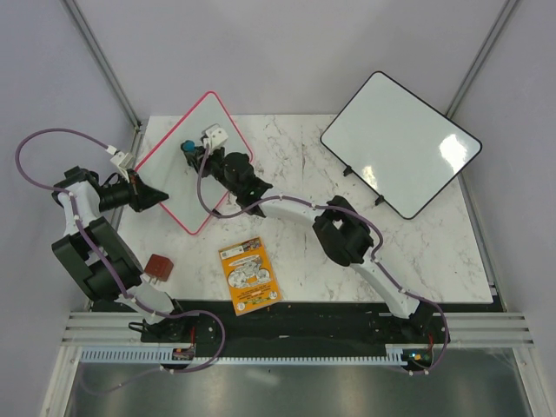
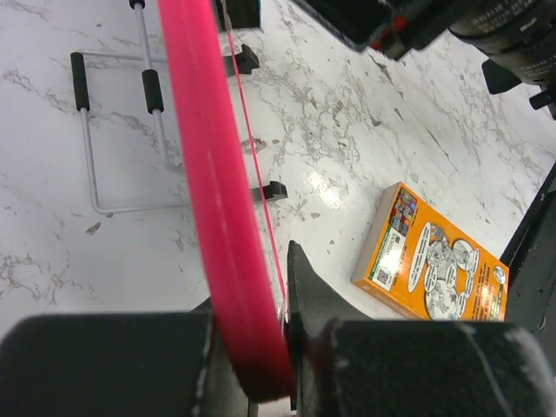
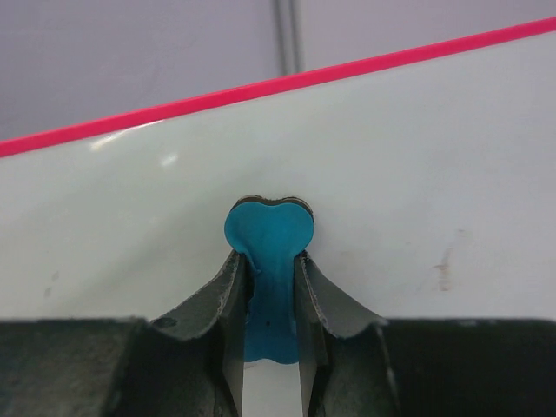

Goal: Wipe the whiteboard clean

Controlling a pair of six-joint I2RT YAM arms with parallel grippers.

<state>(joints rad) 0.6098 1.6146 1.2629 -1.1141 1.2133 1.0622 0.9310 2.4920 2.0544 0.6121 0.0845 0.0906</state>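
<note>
The pink-framed whiteboard [image 1: 187, 169] stands tilted at the table's far left. My left gripper [image 1: 159, 196] is shut on its pink frame [image 2: 217, 217] at the near-left edge. My right gripper [image 1: 193, 154] is shut on a small blue eraser [image 3: 269, 252], whose head presses flat against the white board face [image 3: 417, 174]. A faint reddish smudge [image 3: 445, 269] shows on the board to the right of the eraser. The eraser also shows in the top view [image 1: 186, 147].
A larger black-framed whiteboard [image 1: 400, 143] stands at the far right. An orange box [image 1: 249, 275] lies near the front edge, also in the left wrist view [image 2: 434, 261]. A small brown block [image 1: 159, 267] sits at front left. A wire stand [image 2: 122, 130] lies behind the board.
</note>
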